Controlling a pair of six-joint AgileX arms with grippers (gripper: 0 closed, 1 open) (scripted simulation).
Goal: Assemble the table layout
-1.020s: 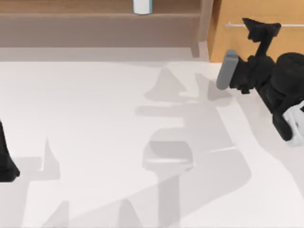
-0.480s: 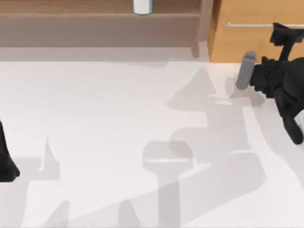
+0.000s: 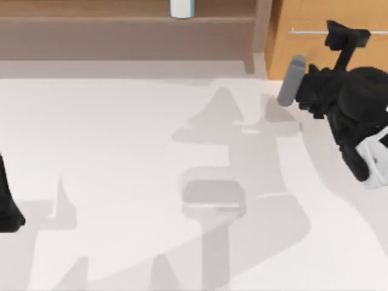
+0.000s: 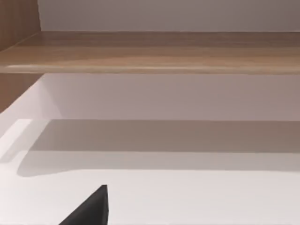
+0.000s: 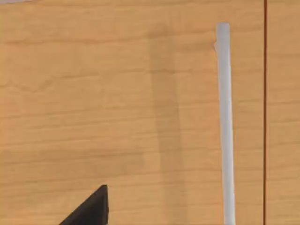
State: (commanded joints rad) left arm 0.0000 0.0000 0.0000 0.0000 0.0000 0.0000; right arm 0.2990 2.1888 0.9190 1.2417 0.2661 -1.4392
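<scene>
The right gripper's (image 3: 347, 37) black fingers hang at the table's far right corner, in front of the orange-brown wooden drawer cabinet (image 3: 285, 48), level with its thin silver bar handle (image 3: 306, 31); whether they are spread or pressed together cannot be told from above. In the right wrist view that handle (image 5: 225, 126) runs across the cabinet's grained front (image 5: 117, 112), close before the camera, with one dark fingertip (image 5: 91, 208) at the frame's edge. Behind the fingers, the right arm's black bulk (image 3: 354, 115) carries a grey cylinder (image 3: 291, 80), seemingly part of the arm, over the table's right edge. The broad, plain white matte table (image 3: 121, 151) spreads across the scene, marked by grey shadows. The left arm (image 3: 7, 206) sits parked at the table's left edge; its wrist view looks toward the brown wooden shelf (image 4: 150, 51). On that shelf, along the far edge, stands a white cylindrical container (image 3: 182, 8).
</scene>
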